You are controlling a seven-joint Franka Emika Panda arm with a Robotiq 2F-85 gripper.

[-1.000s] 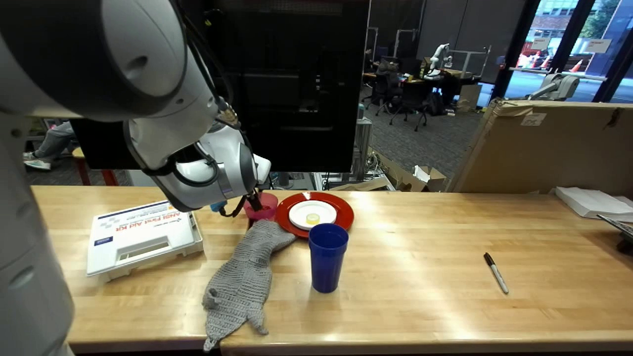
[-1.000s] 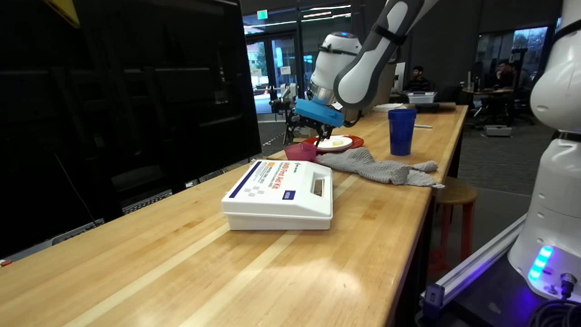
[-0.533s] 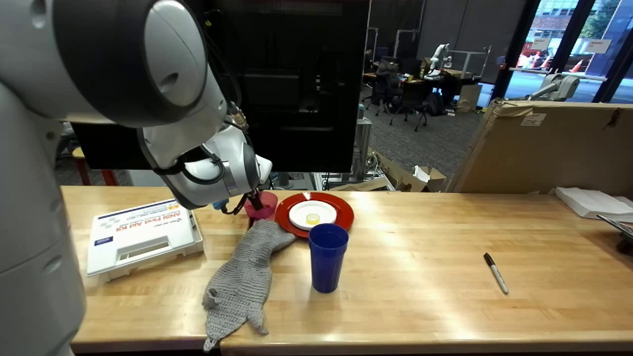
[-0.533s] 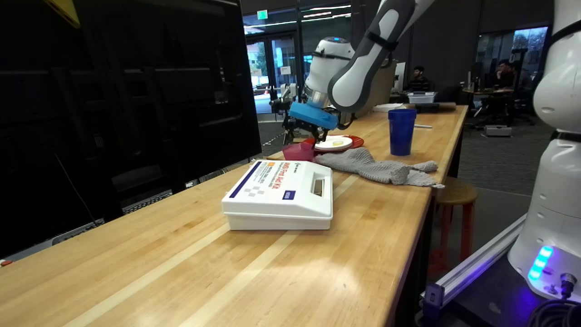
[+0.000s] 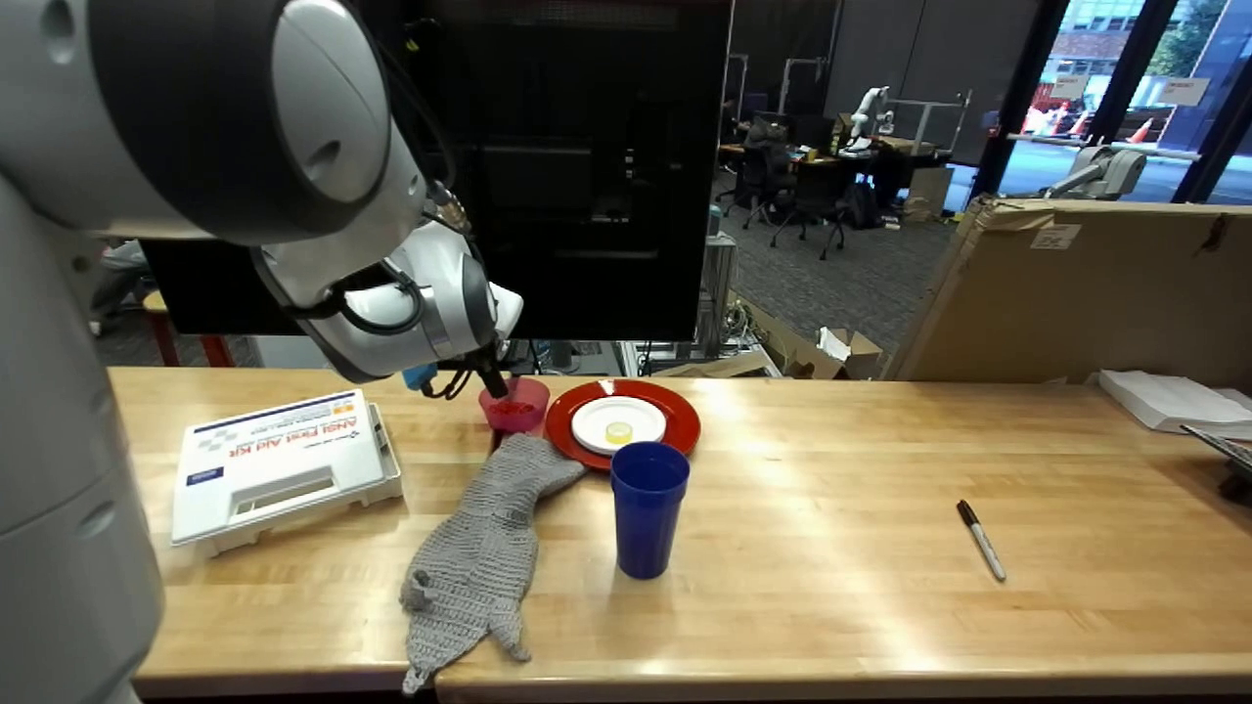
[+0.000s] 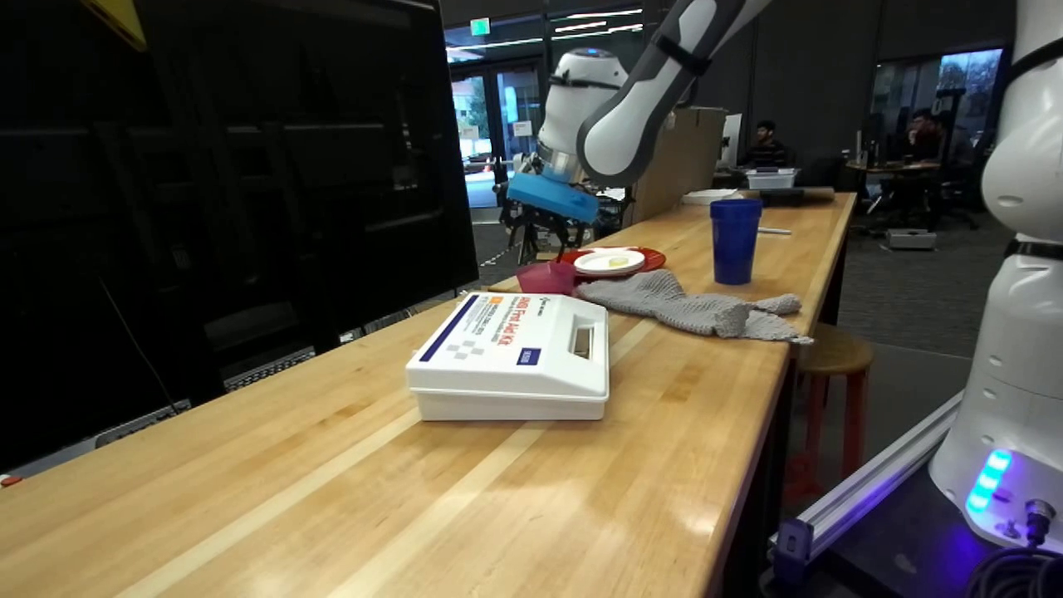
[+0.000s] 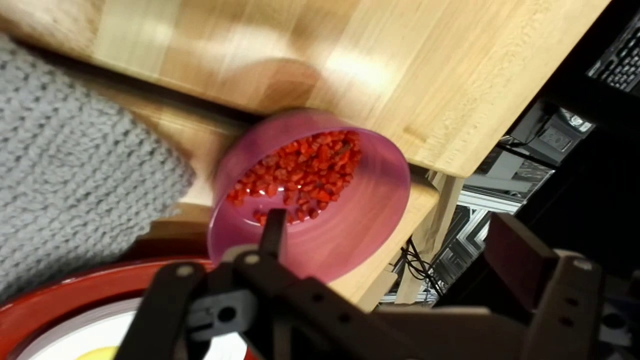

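Note:
My gripper [image 7: 390,225] is open and empty, with its jaws wide apart. It is nearest to a pink translucent bowl [image 7: 370,200] that holds small red pieces [image 7: 305,170]. In the wrist view one finger [image 7: 273,235] overlaps the bowl's inside and the other finger [image 7: 517,255] is out past its rim. In an exterior view the gripper [image 5: 497,383] is just above the bowl [image 5: 515,418]; whether it touches the rim I cannot tell. The bowl stands upright at the table's back edge. Beside it is a red plate [image 5: 683,420] with a white plate [image 5: 590,432] and a yellow ring-like piece [image 5: 618,432].
A grey knitted cloth [image 5: 479,557] lies in front of the bowl. A tall blue cup [image 5: 648,518] stands upright by the plates. A white first aid kit [image 6: 515,399] lies near the bowl. A black-capped marker [image 5: 981,541] lies farther along. A big dark screen [image 5: 587,176] stands behind the table.
My gripper has risen slightly and moved a little left in both exterior views. The bowl has shifted very slightly to the left. The jaws look empty throughout.

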